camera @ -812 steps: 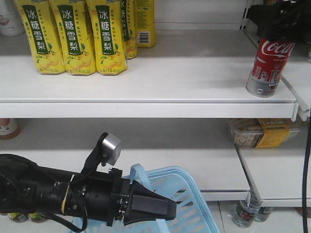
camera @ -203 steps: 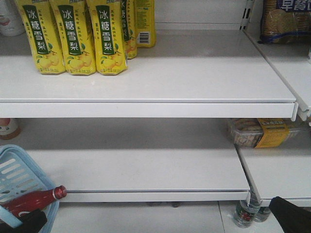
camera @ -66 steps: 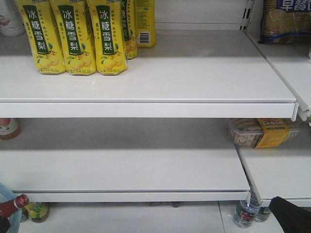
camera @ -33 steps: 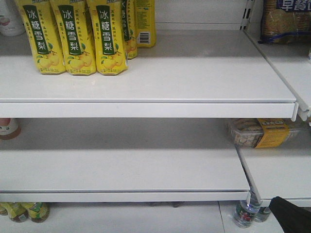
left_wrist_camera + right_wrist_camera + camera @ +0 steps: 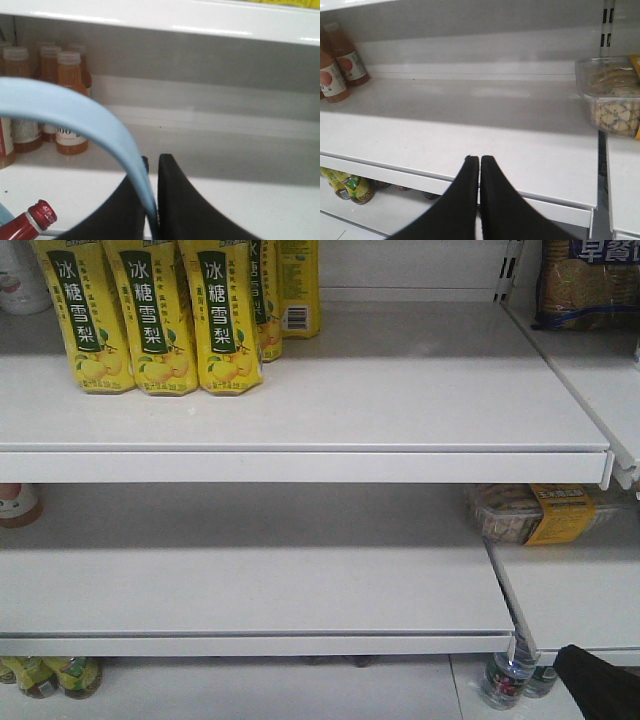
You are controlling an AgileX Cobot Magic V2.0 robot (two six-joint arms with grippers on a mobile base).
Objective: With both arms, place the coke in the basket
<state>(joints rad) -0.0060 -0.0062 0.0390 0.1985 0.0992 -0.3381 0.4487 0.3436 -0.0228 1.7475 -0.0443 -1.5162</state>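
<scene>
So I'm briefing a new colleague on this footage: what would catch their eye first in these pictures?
Probably the yellow pear-drink bottles crowded at the left of the top shelf, bright against all that white. Next, in the left wrist view, the basket's pale blue handle pinched in the left end effector, with a red bottle cap poking up at lower left. The right end effector is shut on nothing.
</scene>
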